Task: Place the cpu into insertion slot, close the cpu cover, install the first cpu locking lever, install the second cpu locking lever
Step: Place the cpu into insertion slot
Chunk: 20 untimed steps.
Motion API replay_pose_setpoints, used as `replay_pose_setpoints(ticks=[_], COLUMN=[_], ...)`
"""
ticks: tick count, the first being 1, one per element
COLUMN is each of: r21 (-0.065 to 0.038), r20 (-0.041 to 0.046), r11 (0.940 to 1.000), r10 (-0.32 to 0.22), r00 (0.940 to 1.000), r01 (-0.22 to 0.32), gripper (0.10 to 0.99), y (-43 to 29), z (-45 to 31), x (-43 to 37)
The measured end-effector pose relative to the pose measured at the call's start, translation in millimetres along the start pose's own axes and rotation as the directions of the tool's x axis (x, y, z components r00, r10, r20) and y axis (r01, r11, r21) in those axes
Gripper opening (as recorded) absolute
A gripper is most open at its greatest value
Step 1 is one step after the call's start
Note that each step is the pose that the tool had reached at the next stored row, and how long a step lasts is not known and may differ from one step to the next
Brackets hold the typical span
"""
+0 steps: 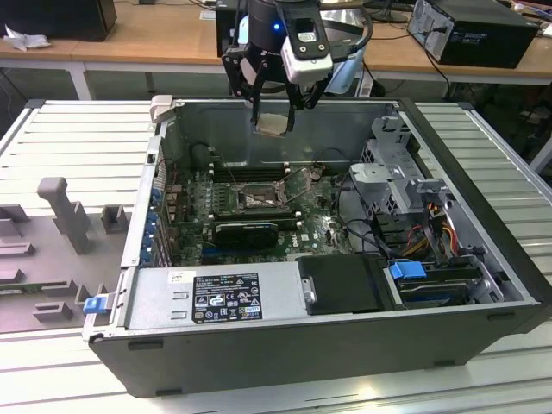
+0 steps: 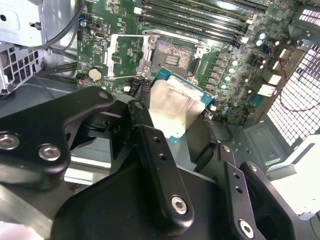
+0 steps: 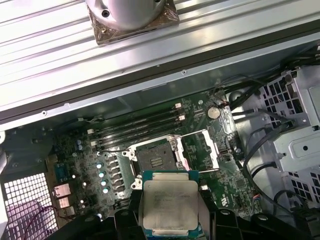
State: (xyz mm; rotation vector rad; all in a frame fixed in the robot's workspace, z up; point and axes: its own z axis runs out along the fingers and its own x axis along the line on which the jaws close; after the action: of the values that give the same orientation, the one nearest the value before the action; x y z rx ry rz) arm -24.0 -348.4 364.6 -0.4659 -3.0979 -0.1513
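The open computer case (image 1: 302,354) lies on its side, a grey sheet-metal box with the green motherboard (image 1: 194,203) flat on its floor. Above the case's rear wall hangs the gripper (image 1: 274,114), black-linked fingers spread wide around the cpu (image 3: 169,206), pinching the chip by two opposite edges. The cpu is a thin, nearly square plate (so no real long axis to line up), with a dull silvery-beige metal lid over a green-rimmed base, and it is held clear of the board, not yet seated. The relation that matters: in the exterior view the insertion slot (image 1: 255,200) lies at roughly 6 to 7 o'clock from the gripper and well below it. The slot is a bare, dark square of fine contacts inside a silvery rim. The cpu cover (image 3: 212,149), a thin bright metal frame with a square window, is swung open just beside the slot, leaving the slot exposed.
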Motion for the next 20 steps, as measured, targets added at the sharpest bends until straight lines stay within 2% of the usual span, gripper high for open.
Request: replay_pose_setpoints(ticks=[20], r21=[-0.002], r20=[0.0064], r11=[0.9977], r10=[0.067], r00=[0.9977], r01=[-0.067], gripper=[0.529], y=[0.0], z=[0.0], x=[0.0])
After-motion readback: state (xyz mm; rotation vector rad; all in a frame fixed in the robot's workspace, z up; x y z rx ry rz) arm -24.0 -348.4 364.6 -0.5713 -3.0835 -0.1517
